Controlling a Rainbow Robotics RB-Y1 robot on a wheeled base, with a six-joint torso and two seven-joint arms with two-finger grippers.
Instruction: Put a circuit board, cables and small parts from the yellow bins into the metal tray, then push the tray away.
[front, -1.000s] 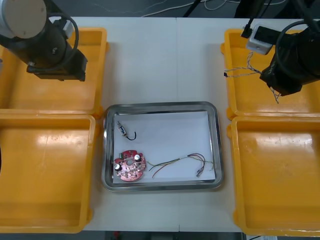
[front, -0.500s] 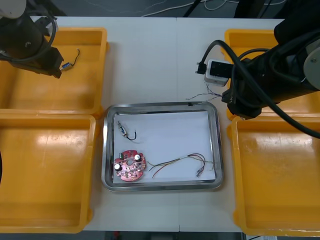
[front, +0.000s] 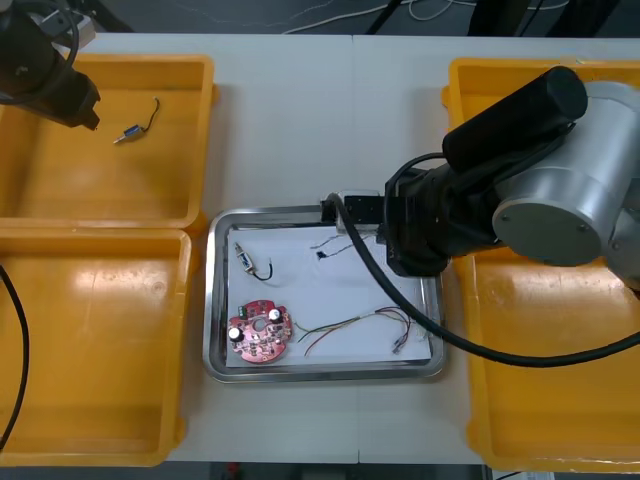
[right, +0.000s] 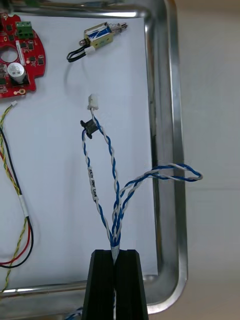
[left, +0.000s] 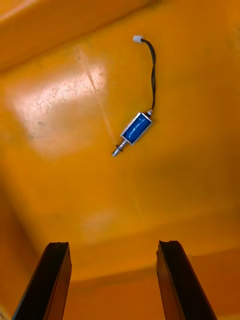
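The twisted blue and white cable (right: 100, 190) is pinched between the fingers of the right gripper (right: 115, 252), which are drawn in narrow on its strands. It hangs above the metal tray (right: 165, 125), its white plug over the white inside and one loop crossing the rim. In the tray lie a small metal part (right: 98, 36) with a black lead, a round red circuit board (right: 17, 60) and a red and yellow cable (right: 20, 200). Well apart, the left gripper (left: 113, 247) hovers with fingers spread wide over the far left yellow bin (front: 60, 180), where a second small metal part (left: 135, 127) lies.
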